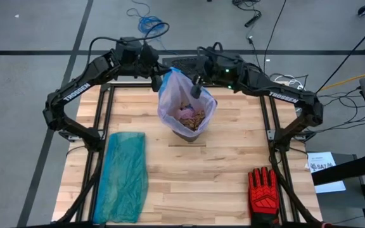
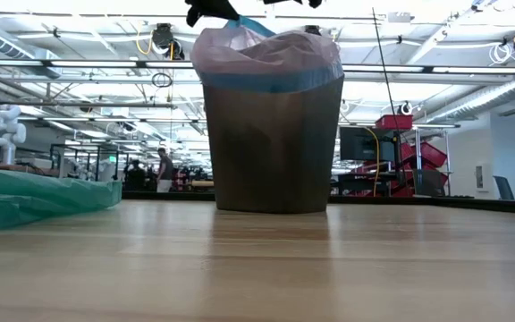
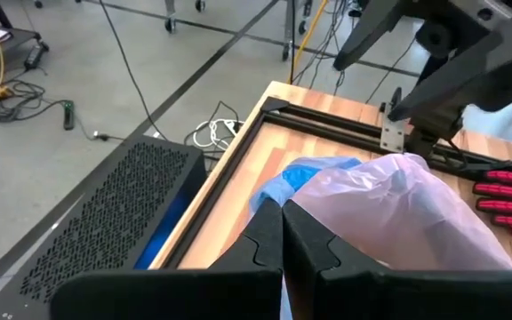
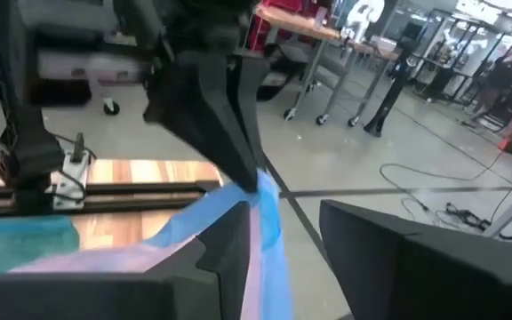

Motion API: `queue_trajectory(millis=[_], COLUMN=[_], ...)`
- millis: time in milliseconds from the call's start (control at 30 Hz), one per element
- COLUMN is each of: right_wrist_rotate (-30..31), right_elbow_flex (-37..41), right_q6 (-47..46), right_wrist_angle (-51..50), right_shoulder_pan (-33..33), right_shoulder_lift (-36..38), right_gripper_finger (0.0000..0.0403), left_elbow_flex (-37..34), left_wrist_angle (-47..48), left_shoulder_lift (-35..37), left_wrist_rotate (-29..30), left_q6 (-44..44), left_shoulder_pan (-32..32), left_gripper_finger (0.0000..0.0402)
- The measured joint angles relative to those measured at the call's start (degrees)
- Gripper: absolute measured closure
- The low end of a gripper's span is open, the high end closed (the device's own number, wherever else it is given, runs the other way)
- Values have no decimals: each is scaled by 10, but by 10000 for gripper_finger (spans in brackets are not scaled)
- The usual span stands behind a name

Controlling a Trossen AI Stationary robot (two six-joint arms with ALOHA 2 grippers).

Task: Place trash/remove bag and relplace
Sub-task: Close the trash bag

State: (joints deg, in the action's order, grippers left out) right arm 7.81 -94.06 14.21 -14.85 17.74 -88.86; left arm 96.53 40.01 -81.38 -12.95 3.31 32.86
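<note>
Here the bag (image 1: 184,101), a thin pinkish-lavender liner with a blue drawstring rim, sits in a dark bin (image 2: 272,148) at the back middle of the desk (image 1: 189,183), with the trash (image 1: 192,117) of brown wads and pale scraps already inside it; the step in hand looks like lifting the liner out by its rim. The left end effector (image 3: 282,233) is pressed together on the blue drawstring at the bag's back-left edge, drawing it up into a peak above the bin; the right end effector (image 4: 283,240) hovers just right of the left one at the back of the rim with its fingers spread, the blue band running between them but not pinched.

To do this well, the right arm should close on the drawstring itself rather than on the thin film, which will likely stretch or tear; both arms should then rise together and evenly, so the load stays centred and no wad spills; a slow lift lets the liner peel from the bin wall without dragging the bin up.

Farther out, a teal-green bag (image 1: 122,177) lies flat at the front left, and a red-and-black glove (image 1: 263,193) at the front right.
</note>
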Motion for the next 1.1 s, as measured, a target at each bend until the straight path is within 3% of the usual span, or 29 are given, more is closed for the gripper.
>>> queue_trajectory(millis=[433,567,667,800,967,1100], right_wrist_rotate=[8,32,-21,-163,-262,-274], right_elbow_flex=[1,1,1,1,20,44], right_q6=[-1,-45,-115,-183,-198,-198], right_wrist_angle=[-21,-146,-266,-396,-408,-392], right_shoulder_pan=[-14,0,28,87,146,164], right_shoulder_lift=[-30,1,28,37,37,37], right_gripper_finger=[280,280,280,280,280,280], left_elbow_flex=[0,0,0,0,0,0], left_wrist_angle=[-1,-1,1,2,19,28], left_shoulder_lift=[0,0,2,4,4,4], left_wrist_rotate=[-3,-3,-3,-3,-3,-3], left_q6=[0,-1,-2,-2,0,0], left_shoulder_pan=[-3,-3,-3,-3,-3,-3], left_gripper_finger=[401,401,401,401,402,402])
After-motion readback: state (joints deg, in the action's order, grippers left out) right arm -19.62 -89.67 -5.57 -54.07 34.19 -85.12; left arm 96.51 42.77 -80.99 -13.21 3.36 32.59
